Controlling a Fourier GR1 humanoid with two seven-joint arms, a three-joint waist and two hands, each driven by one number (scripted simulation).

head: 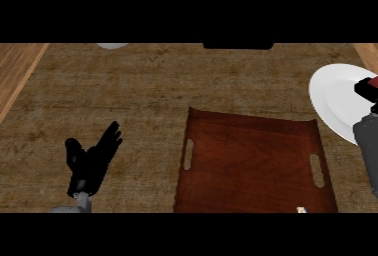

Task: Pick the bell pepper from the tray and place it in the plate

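Right hand [367, 91] at the right edge, over the plate [332, 97]; a red sliver at it may be the pepper [375, 80], but finger state and contents cannot be told. Tray [255, 162] lies near-centre on the tabletop [111, 90]. Left hand [90, 159] rests open, near left.

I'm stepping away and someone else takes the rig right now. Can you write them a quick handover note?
Left hand: open, fingers up, resting over the counter at lower left, holding nothing.
Right hand: at the right edge over the white plate, mostly cut off; something red shows beside it, probably the bell pepper, grip unclear.
Wooden tray: centre of the counter, a small whitish object visible on it at the near edge.
Done: pepper is off the tray.
Left: confirm it is set on the plate, then release and withdraw.
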